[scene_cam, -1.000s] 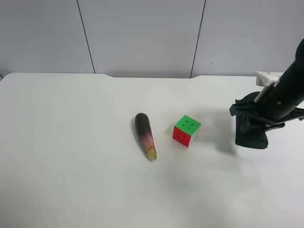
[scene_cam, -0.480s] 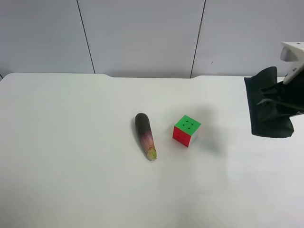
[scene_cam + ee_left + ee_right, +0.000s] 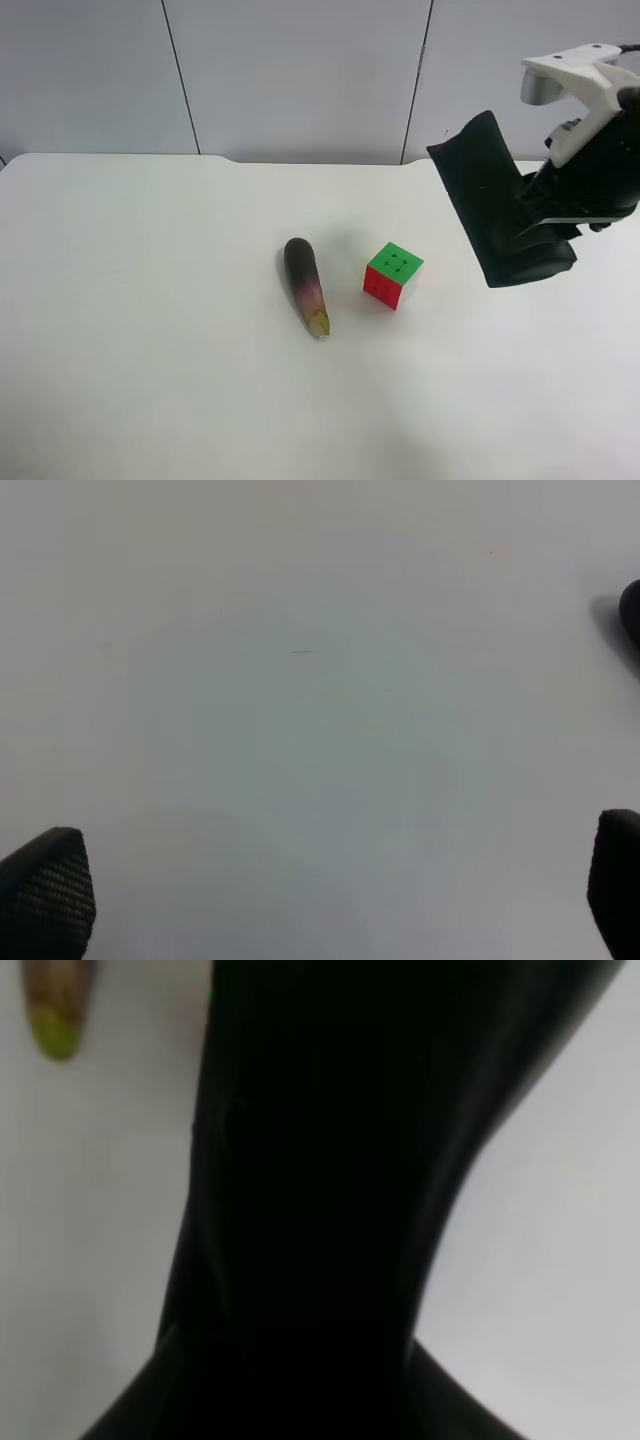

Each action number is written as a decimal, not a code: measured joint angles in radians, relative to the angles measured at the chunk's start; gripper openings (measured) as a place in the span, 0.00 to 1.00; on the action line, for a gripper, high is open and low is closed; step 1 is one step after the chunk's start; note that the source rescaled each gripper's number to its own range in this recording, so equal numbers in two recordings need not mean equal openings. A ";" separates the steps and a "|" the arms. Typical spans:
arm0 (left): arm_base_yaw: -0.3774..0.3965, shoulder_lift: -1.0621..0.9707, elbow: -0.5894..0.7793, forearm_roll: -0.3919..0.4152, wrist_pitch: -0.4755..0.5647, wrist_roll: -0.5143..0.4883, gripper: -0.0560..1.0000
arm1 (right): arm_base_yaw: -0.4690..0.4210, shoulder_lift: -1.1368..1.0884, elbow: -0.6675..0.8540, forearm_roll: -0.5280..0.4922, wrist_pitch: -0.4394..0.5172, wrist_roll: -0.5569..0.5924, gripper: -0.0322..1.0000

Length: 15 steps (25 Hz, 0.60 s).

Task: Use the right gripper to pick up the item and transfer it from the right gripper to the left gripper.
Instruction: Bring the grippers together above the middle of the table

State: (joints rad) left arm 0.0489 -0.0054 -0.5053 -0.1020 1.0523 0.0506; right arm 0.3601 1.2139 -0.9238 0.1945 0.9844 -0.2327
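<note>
White table (image 3: 150, 380) spans scene. Right gripper (image 3: 548, 222), white bracket on top, at exterior view's right edge, fingers clamped on item (image 3: 497, 205). Item, black glasses case, hangs tilted in air above table, beyond puzzle cube (image 3: 392, 275); fills right wrist view. Left gripper (image 3: 330, 890) spread wide, holding nothing, over bare tabletop. Eggplant (image 3: 305, 285) lies mid-table, cube just beside, not touching.

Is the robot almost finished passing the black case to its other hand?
About halfway. Done: the pick-up, as the glasses case is up off the table. In hand: the right gripper clamps it in the air. Left: the handover. The left gripper is open, with nothing between its fingers, and it does not show in the high view.
</note>
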 joint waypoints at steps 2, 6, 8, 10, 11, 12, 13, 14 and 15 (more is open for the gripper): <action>0.000 0.000 0.000 0.000 0.000 0.000 1.00 | 0.046 0.000 -0.024 0.000 0.000 -0.024 0.07; 0.000 0.032 -0.001 -0.013 0.000 0.000 1.00 | 0.145 0.000 -0.055 0.000 0.000 -0.085 0.06; 0.000 0.086 -0.008 -0.036 0.000 0.000 1.00 | 0.190 0.000 -0.059 0.000 -0.002 -0.111 0.06; 0.000 0.149 -0.025 -0.075 0.003 0.006 1.00 | 0.230 0.000 -0.059 0.000 -0.002 -0.129 0.05; 0.000 0.181 -0.033 -0.093 0.004 0.015 1.00 | 0.250 0.002 -0.059 0.000 -0.002 -0.136 0.05; 0.000 0.228 -0.042 -0.117 0.005 0.030 1.00 | 0.270 0.004 -0.059 -0.001 -0.002 -0.140 0.05; -0.004 0.267 -0.052 -0.141 0.003 0.042 1.00 | 0.290 0.008 -0.059 -0.001 -0.002 -0.144 0.05; -0.013 0.298 -0.060 -0.167 -0.004 0.049 1.00 | 0.310 0.012 -0.059 -0.001 -0.004 -0.151 0.05; -0.028 0.332 -0.069 -0.192 -0.014 0.056 1.00 | 0.326 0.017 -0.059 -0.001 -0.005 -0.158 0.05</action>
State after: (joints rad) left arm 0.0208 0.3269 -0.5740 -0.2941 1.0385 0.1062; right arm 0.6860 1.2309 -0.9823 0.1936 0.9789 -0.3904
